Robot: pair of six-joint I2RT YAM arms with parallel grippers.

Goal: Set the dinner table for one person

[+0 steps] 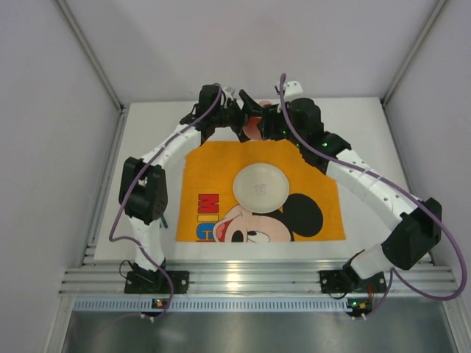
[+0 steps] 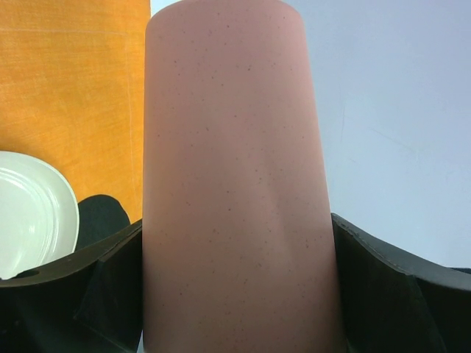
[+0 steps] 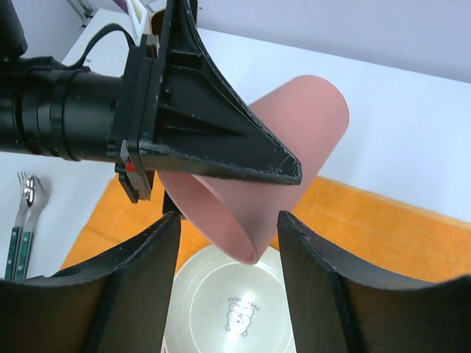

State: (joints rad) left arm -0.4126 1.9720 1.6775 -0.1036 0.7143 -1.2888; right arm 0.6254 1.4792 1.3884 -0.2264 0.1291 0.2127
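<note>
The left gripper has its jaws pinching the pink cup; the right gripper has its jaws spread either side of the cup's rim.

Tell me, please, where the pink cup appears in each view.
Top external: cup just above centre, at the mat's far edge.
Left wrist: cup fills the middle.
Right wrist: cup upper centre, tilted.
Shared landmark: the white plate, in all three.
</note>
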